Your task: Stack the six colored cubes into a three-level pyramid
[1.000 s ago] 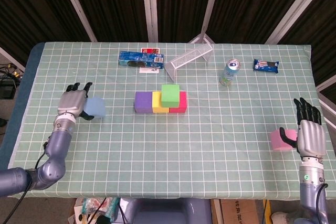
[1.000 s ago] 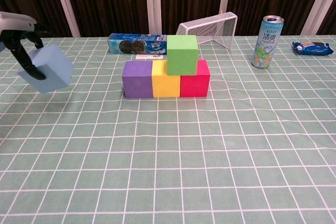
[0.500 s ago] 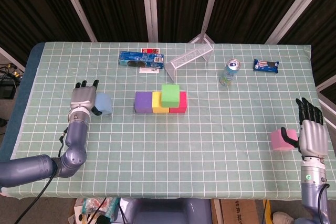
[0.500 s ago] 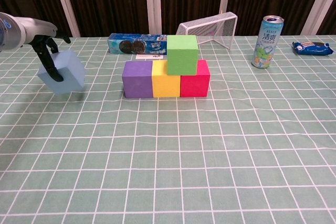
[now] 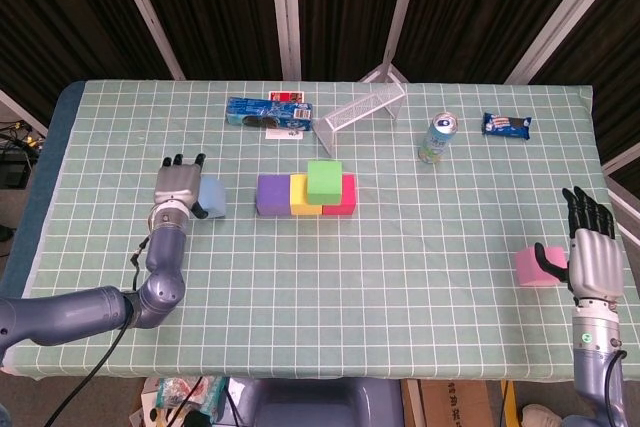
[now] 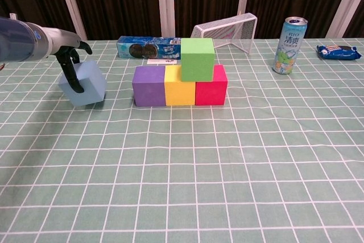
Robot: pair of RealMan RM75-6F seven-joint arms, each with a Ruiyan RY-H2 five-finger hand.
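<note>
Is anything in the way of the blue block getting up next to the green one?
Nothing visible is. The left hand holds the light blue foam cube left of the row; the spot beside the green foam cube is bare.

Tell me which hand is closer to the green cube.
Left. The left hand, holding the blue cube, is just left of the block row under the green cube; the right hand sits far right by the pink cube.
</note>
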